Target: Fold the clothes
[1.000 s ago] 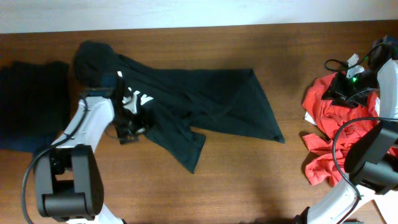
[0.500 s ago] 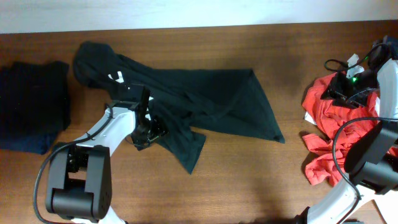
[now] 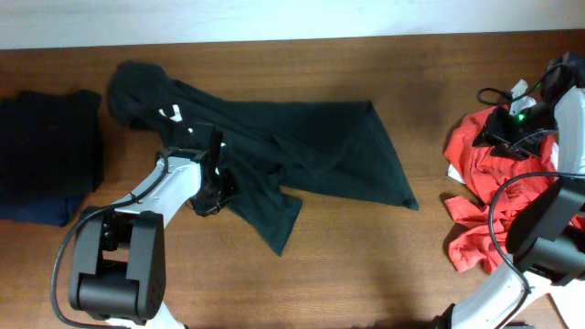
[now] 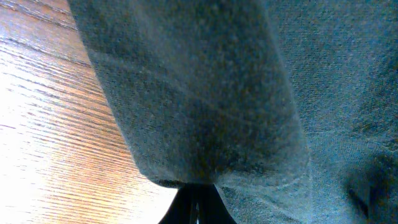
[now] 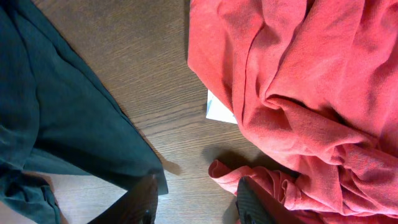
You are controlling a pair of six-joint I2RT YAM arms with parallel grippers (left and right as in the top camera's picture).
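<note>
A dark green garment (image 3: 302, 146) lies spread and rumpled across the middle of the table. My left gripper (image 3: 216, 190) sits at its lower left edge. In the left wrist view a thick fold of that garment (image 4: 199, 93) fills the frame, and the left gripper (image 4: 196, 208) is shut with the fold's edge at its tips. A pile of red clothes (image 3: 484, 196) lies at the right. My right gripper (image 3: 494, 135) hangs over its upper left part. In the right wrist view the right gripper (image 5: 196, 202) is open over bare wood, between the green garment's corner (image 5: 74, 124) and the red clothes (image 5: 298, 81).
A folded stack of dark navy clothes (image 3: 46, 155) rests at the table's left edge. A white tag (image 5: 219, 111) peeks from under the red clothes. A cable (image 3: 498, 91) loops by the right arm. The table's far edge meets a pale wall (image 3: 274, 18).
My left gripper moved right along the garment to its lower left edge and went from open to shut there. The right arm has stayed in place.
</note>
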